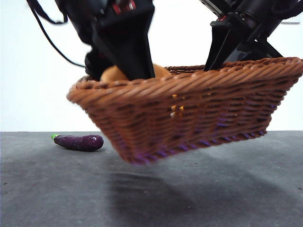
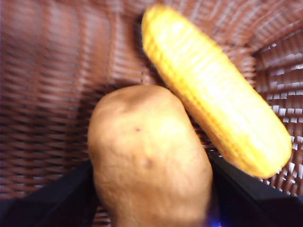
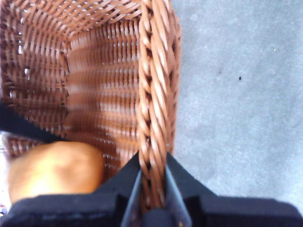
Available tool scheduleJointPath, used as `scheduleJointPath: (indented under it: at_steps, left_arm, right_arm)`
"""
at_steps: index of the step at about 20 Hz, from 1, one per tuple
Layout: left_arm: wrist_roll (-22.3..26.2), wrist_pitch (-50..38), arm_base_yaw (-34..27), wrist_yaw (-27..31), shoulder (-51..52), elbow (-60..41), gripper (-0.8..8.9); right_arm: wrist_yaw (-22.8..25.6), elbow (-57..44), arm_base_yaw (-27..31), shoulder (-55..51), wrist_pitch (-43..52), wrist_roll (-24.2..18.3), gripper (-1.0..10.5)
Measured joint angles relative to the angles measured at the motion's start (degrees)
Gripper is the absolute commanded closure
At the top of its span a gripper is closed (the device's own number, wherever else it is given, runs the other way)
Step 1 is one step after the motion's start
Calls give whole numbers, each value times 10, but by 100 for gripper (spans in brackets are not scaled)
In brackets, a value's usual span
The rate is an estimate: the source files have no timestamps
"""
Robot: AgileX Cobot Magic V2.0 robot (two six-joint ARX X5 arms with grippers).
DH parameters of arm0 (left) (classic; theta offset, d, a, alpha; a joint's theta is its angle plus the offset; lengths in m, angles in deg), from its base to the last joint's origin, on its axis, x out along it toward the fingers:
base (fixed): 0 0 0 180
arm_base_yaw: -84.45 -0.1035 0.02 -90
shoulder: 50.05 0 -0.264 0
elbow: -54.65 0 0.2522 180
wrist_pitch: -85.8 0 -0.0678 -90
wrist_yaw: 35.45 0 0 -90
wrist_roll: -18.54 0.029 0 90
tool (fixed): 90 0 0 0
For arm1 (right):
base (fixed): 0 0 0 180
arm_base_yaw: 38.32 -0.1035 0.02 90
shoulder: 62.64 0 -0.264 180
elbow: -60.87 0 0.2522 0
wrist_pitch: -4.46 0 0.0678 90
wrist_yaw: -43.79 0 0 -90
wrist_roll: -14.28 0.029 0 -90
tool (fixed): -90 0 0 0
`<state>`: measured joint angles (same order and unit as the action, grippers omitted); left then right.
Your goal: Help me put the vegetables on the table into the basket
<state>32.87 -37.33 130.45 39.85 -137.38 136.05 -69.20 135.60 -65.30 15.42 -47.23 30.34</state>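
Dark grey mottled tabletop (image 1: 199, 189) runs back to a plain white wall, and the purple eggplant (image 1: 80, 142) lies on it at the left, long axis sideways, green stem leftward. Above it the wicker basket (image 1: 199, 109) hangs tilted, off the surface, its braided rim clamped by the right tool (image 3: 152, 189). Inside, the left tool (image 2: 151, 208) is closed on the potato (image 2: 149, 156), touching a yellow corn cob (image 2: 213, 90) lying slantwise on the basket's floor.
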Motion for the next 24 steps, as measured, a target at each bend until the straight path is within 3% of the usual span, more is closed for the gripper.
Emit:
scheduleJointPath:
  at_steps: [2,3,9,14,18,19,22,24]
  left_arm:
    - [-17,-7,0,-1,-6,0,406]
    - [-25,-12,0,-2,-6,0,337]
    - [-59,-6,0,-3,2,4,341]
    - [-76,3,-27,9,70,22,341]
    - [-135,15,-114,127,132,82,341]
    - [-149,19,-144,134,133,100,341]
    - [-161,-7,-233,115,115,120,342]
    - [-98,-19,-277,77,84,122,342]
  right_arm:
    - [4,0,0,0,0,0,958]
    - [5,0,0,0,1,0,958]
    - [5,0,0,0,2,-2,958]
    - [15,0,1,0,2,-2,958]
    - [24,0,34,-2,9,-4,958]
    - [26,0,45,-10,9,-5,958]
    - [24,9,80,-48,5,-14,958]
    - [9,29,101,-75,-17,-33,958]
